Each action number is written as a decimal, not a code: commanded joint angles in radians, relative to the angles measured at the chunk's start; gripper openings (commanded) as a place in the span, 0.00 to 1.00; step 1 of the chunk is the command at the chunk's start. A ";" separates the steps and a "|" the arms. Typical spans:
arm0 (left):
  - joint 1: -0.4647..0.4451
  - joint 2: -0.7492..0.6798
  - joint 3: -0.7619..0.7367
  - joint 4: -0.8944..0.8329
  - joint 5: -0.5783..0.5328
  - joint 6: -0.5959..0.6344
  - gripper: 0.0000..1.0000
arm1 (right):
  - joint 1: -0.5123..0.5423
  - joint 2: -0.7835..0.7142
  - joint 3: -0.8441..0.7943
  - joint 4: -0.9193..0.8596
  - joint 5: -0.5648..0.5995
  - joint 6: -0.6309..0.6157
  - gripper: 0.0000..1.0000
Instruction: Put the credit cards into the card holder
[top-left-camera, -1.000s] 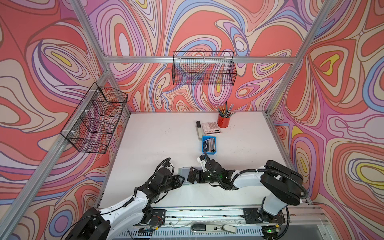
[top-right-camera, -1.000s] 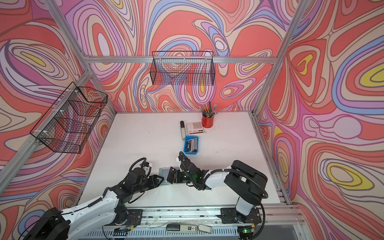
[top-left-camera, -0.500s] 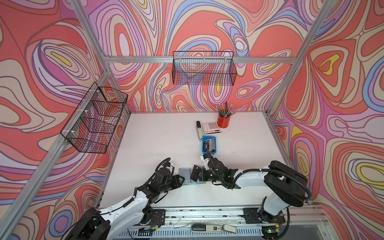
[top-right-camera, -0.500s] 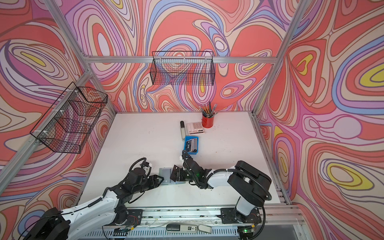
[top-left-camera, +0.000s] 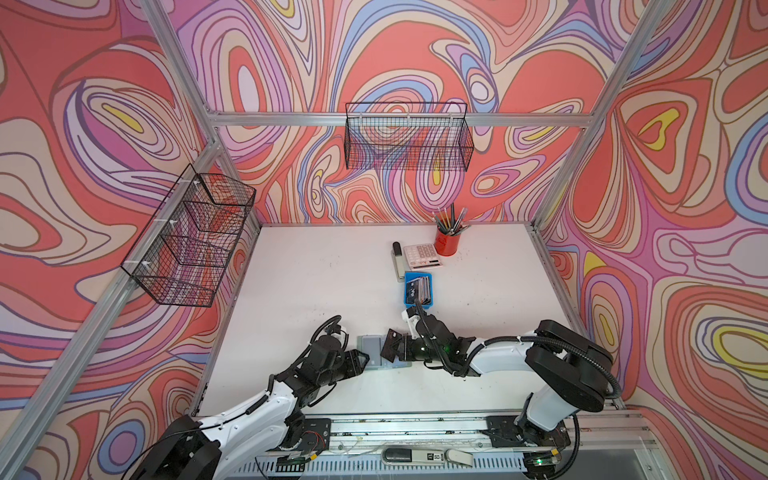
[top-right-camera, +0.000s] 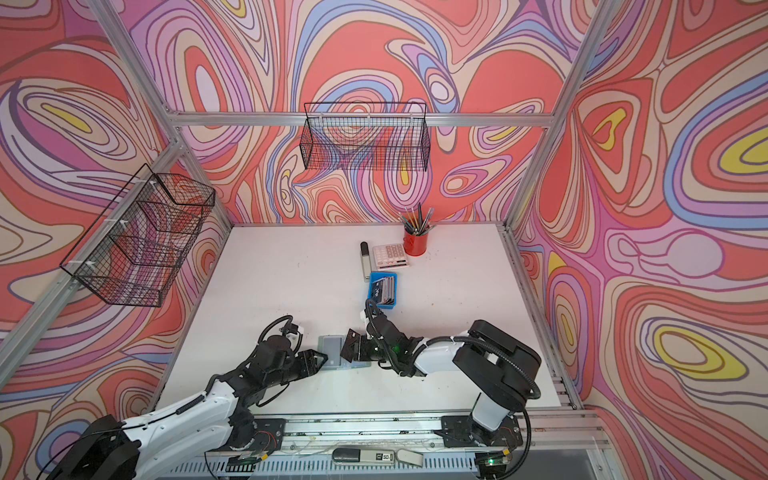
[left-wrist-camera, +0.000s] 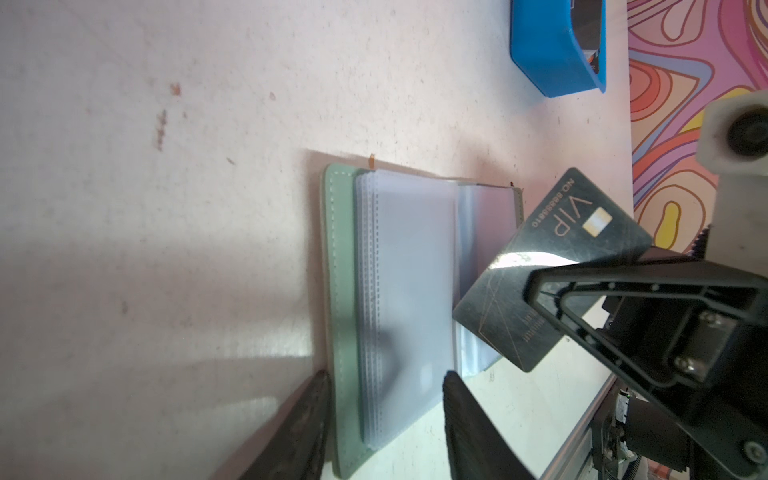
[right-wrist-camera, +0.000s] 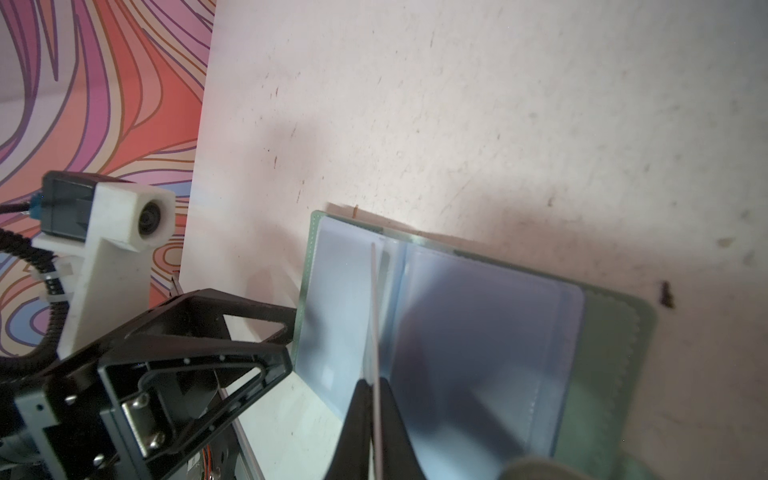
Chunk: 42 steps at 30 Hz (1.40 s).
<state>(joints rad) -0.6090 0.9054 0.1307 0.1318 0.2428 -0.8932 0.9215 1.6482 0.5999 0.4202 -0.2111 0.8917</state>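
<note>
Now the right end effector clamps a dark card edge-down over the open card holder; the left end effector, jaws apart, straddles its edge. Skewed, the card may miss the sleeve.

Card holder right half hidden under right fingers; tray cards too small.

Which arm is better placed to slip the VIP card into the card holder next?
Right. The right gripper is shut on the VIP card, over the open card holder; the left gripper, jaws apart, carries no card.
</note>
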 joint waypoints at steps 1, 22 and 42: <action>-0.005 0.002 -0.004 -0.015 0.001 0.003 0.48 | -0.005 0.014 -0.017 0.011 -0.012 0.005 0.00; -0.005 0.009 0.001 -0.011 0.003 0.005 0.47 | -0.005 0.107 -0.009 0.083 -0.124 0.061 0.00; -0.005 0.009 0.005 -0.014 0.008 0.013 0.47 | -0.041 0.236 0.172 -0.206 -0.152 -0.032 0.00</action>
<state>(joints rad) -0.6090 0.9058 0.1307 0.1318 0.2432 -0.8925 0.8951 1.8351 0.7727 0.3641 -0.4026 0.8913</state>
